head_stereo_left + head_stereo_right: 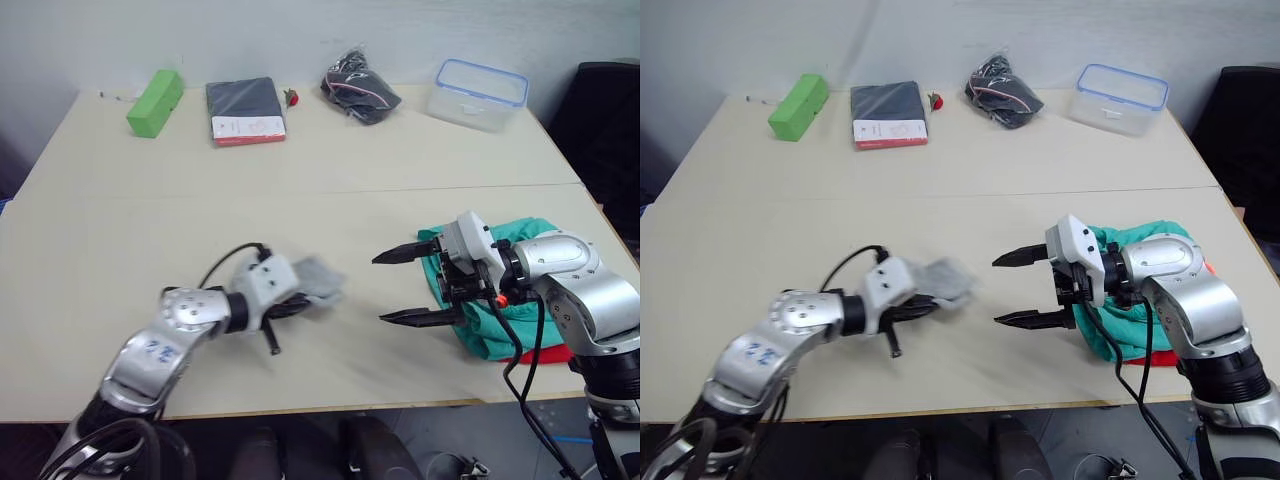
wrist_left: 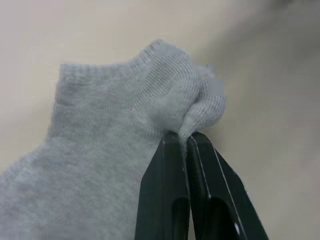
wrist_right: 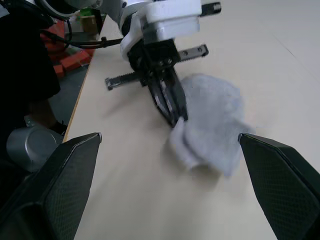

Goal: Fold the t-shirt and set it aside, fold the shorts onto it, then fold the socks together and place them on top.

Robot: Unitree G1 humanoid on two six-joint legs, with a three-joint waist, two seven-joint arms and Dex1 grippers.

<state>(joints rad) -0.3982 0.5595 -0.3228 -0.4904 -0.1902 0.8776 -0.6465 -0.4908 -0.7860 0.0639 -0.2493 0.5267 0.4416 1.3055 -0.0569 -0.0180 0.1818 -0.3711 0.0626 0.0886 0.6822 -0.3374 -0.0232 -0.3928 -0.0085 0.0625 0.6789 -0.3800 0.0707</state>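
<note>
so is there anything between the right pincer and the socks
No, just bare table between the open right pincer and the socks, seen from the head views.

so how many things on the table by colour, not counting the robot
green: 2, box, shorts
red: 2, t-shirt, small red thing
grey: 1, socks
dark: 2, packaged garment, bag
clear: 1, container
total: 8

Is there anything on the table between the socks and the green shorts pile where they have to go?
Only the right tool, wide open, sits between the socks and the shorts. The tabletop between them is bare. The left tool is pinching the socks' edge.
</note>
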